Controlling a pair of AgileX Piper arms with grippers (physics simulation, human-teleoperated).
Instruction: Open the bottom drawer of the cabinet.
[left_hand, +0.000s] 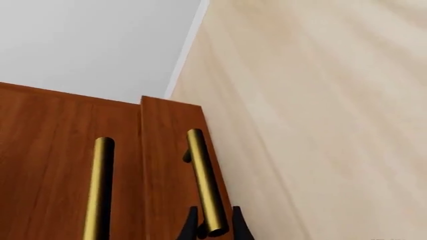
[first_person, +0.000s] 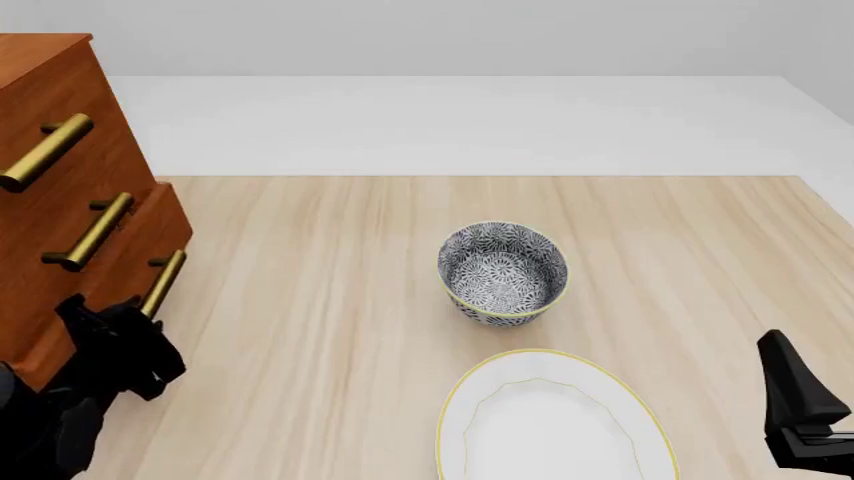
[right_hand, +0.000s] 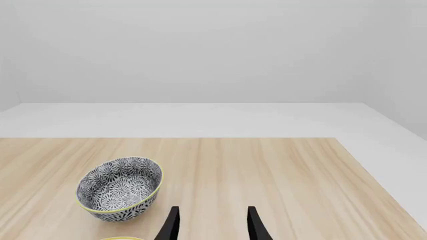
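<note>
The reddish-brown cabinet (first_person: 47, 120) stands at the table's left edge with three brass bar handles. Its bottom drawer (first_person: 171, 232) sticks out a little past the two drawers above. My left gripper (first_person: 134, 335) is at the near end of that drawer's handle (first_person: 164, 282). In the left wrist view the black fingers of the left gripper (left_hand: 215, 227) sit tight on either side of the handle (left_hand: 203, 180) of the bottom drawer (left_hand: 170, 145). My right gripper (right_hand: 213, 225) hangs open over bare table at the near right (first_person: 801, 400), holding nothing.
A patterned black-and-white bowl (first_person: 503, 272) stands mid-table; it also shows in the right wrist view (right_hand: 120, 189). A white oval plate (first_person: 554, 425) with a yellow rim lies in front of it. The wooden table ends at a white floor beyond.
</note>
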